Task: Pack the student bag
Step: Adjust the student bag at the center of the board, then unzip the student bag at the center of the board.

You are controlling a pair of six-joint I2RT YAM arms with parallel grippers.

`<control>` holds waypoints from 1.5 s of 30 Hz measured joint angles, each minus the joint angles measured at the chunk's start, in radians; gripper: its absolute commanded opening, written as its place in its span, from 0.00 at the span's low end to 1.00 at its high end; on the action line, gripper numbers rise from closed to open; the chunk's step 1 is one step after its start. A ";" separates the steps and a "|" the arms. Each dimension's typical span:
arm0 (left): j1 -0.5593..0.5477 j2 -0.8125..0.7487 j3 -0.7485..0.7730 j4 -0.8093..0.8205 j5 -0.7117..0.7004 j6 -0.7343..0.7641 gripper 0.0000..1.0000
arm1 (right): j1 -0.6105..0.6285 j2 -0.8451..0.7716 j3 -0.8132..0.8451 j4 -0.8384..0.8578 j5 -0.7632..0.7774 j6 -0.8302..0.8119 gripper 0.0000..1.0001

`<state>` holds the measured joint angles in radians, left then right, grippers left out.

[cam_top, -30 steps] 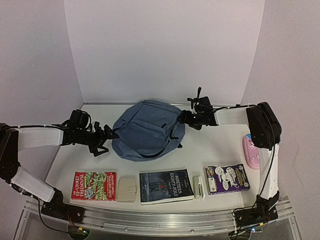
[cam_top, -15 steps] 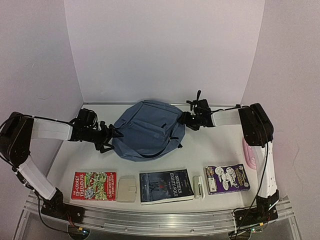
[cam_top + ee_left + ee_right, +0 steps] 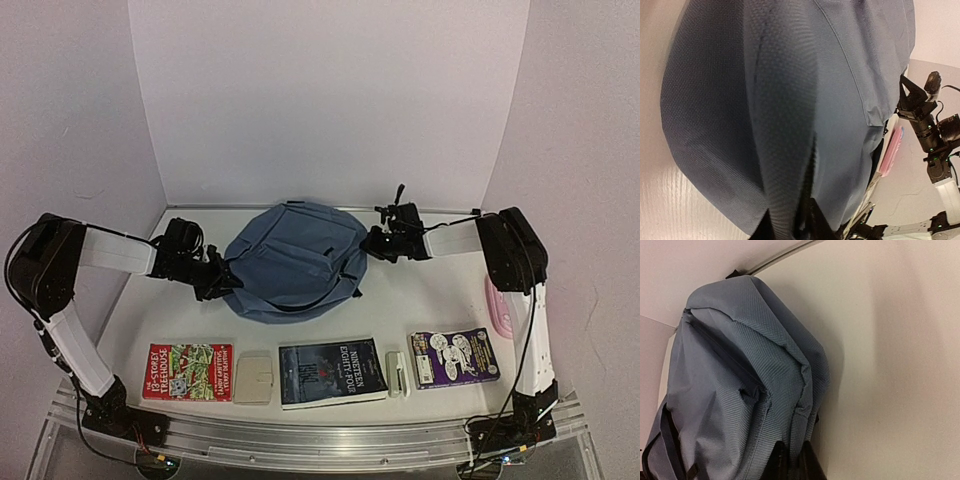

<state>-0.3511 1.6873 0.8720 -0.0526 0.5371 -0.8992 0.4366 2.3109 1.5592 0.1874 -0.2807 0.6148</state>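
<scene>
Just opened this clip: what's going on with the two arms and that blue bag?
Both arms grip the student bag, which lies flat at the back of the table. The left gripper has its jaws pinched on a fold of fabric at the bag's left edge, and the right gripper pinches the right edge. Nothing appears packed yet: the Treehouse book, the Nineteen Eighty-Four book, the purple book and the pink pencil case lie outside the bag.

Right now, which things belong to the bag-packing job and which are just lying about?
In hand: slate-blue fabric backpack, pinched by left gripper and right gripper.
Lying untouched: red Treehouse book, beige flat case, dark Nineteen Eighty-Four paperback, small white object, purple cartoon book, pink pencil case.
</scene>
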 measured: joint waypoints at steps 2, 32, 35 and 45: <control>0.000 0.023 0.027 -0.020 -0.009 0.017 0.01 | 0.001 -0.046 -0.069 0.010 0.010 0.006 0.00; 0.013 0.049 0.398 -0.355 -0.148 0.277 0.91 | 0.013 -1.021 -0.858 -0.057 0.029 0.041 0.80; 0.016 -0.052 0.411 -0.435 -0.147 0.316 0.92 | 0.048 -1.071 -0.846 -0.100 0.022 0.012 0.73; 0.004 -0.243 0.204 -0.386 -0.077 0.238 0.92 | 0.303 -0.937 -0.840 -0.129 0.050 0.014 0.53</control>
<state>-0.3471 1.4443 1.0759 -0.4390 0.4603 -0.6614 0.7400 1.3739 0.7192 0.0585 -0.2304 0.6284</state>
